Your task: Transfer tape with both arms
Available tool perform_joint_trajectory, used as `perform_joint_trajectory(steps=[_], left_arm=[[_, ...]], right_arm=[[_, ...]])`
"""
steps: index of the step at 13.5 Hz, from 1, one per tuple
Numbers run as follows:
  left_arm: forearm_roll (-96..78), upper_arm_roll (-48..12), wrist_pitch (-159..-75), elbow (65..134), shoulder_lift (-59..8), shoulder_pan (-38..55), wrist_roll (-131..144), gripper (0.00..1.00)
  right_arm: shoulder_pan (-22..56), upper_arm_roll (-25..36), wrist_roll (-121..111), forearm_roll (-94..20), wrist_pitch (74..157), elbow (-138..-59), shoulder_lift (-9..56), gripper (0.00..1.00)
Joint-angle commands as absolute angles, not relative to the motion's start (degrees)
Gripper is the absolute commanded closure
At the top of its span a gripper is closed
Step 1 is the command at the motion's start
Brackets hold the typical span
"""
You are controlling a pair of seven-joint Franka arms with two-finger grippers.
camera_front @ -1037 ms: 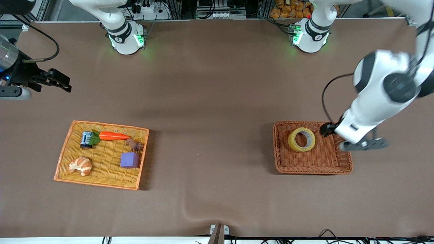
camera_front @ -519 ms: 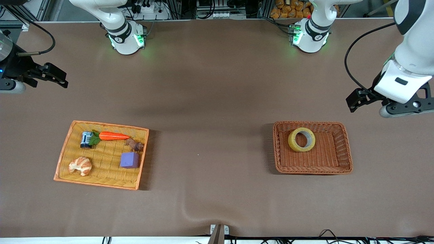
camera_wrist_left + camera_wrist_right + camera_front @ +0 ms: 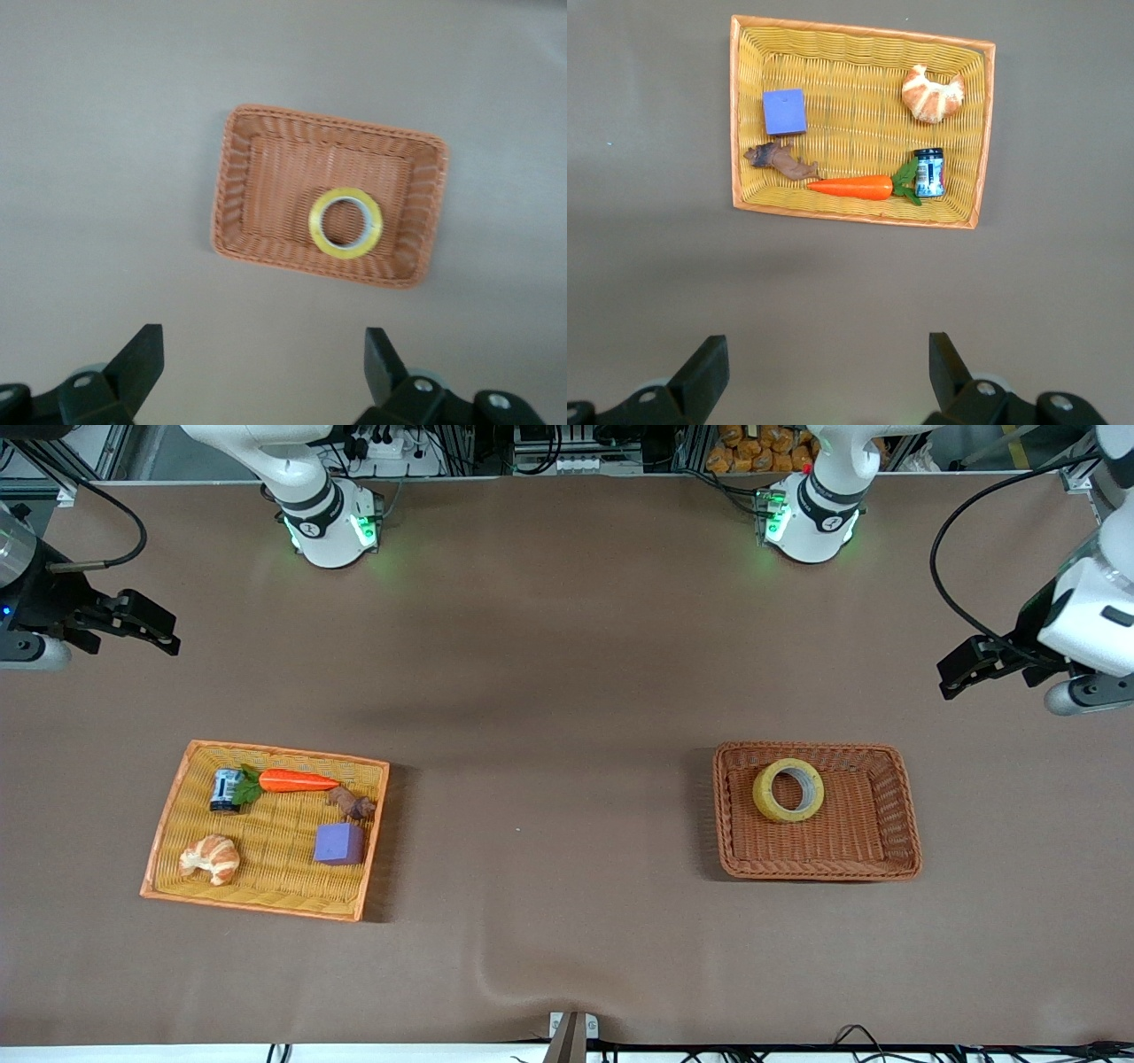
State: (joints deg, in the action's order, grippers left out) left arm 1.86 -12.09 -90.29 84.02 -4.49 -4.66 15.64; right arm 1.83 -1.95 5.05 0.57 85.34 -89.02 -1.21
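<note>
Yellowish translucent tape [image 3: 788,790] ring, grey core, flat in brown basket [image 3: 897,815]; both grippers' jaws spread, empty.

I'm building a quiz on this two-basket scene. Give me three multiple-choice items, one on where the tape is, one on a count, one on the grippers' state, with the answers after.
1. Where does the tape lie?
A. In the brown basket
B. In the yellow basket
C. On the bare table

2. How many things lie in the yellow basket?
A. Three
B. Five
C. Seven

3. How do the left gripper and the right gripper stand?
A. Both open and empty
B. Left shut on the tape
C. Both shut

Answers:
1 A: the roll lies flat within the brown basket's walls, toward the left arm's end of the table.
2 B: carrot, small can, croissant, purple cube and a small brown figure.
3 A: each wrist view shows its fingers spread apart with nothing between.
</note>
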Motion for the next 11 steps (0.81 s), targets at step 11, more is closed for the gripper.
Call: perform_joint_trajectory(steps=[11], left_arm=[[-1.5, -12.3, -88.4, 85.0, -3.3, -7.3, 1.8, 0.00]], right_arm=[[1.5, -1.6, 5.2, -1.8, 85.4, -89.5, -1.6, 0.00]])
